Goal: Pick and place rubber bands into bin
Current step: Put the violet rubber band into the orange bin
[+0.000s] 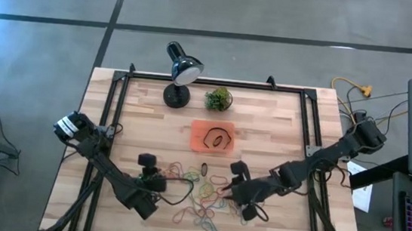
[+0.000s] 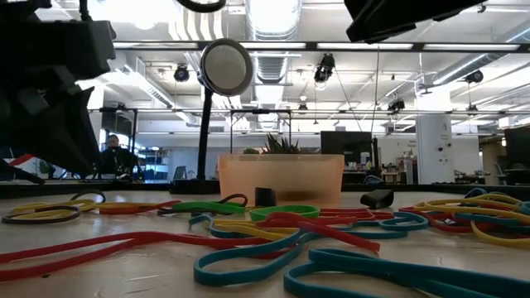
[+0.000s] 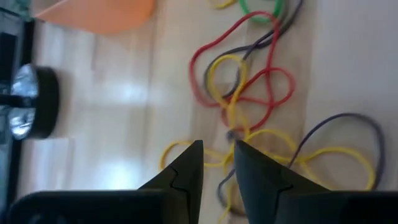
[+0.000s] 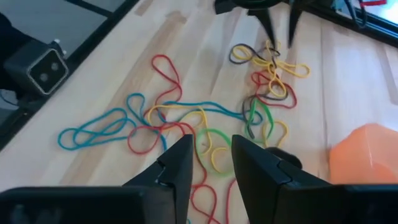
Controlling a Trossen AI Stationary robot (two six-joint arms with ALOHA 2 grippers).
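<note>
Many coloured rubber bands [image 1: 198, 198] lie tangled on the wooden table's near middle. The orange bin [image 1: 197, 141] stands behind them with two dark bands lying in it. My left gripper [image 1: 163, 180] is open and slants down close over yellow, red and dark bands [image 3: 242, 87] at the pile's left end. From the right wrist view its fingers [image 4: 277, 28] stand just over those bands, and no touch shows. My right gripper [image 4: 210, 158] hangs open above the pile's right part [image 4: 205, 124], with nothing between its fingers.
A black desk lamp [image 1: 182, 71] and a small green plant ball [image 1: 219, 98] stand at the far side. Small black rubber bands lie between bin and bands. Black frame rails [image 1: 116, 107] run along the table's left and right sides.
</note>
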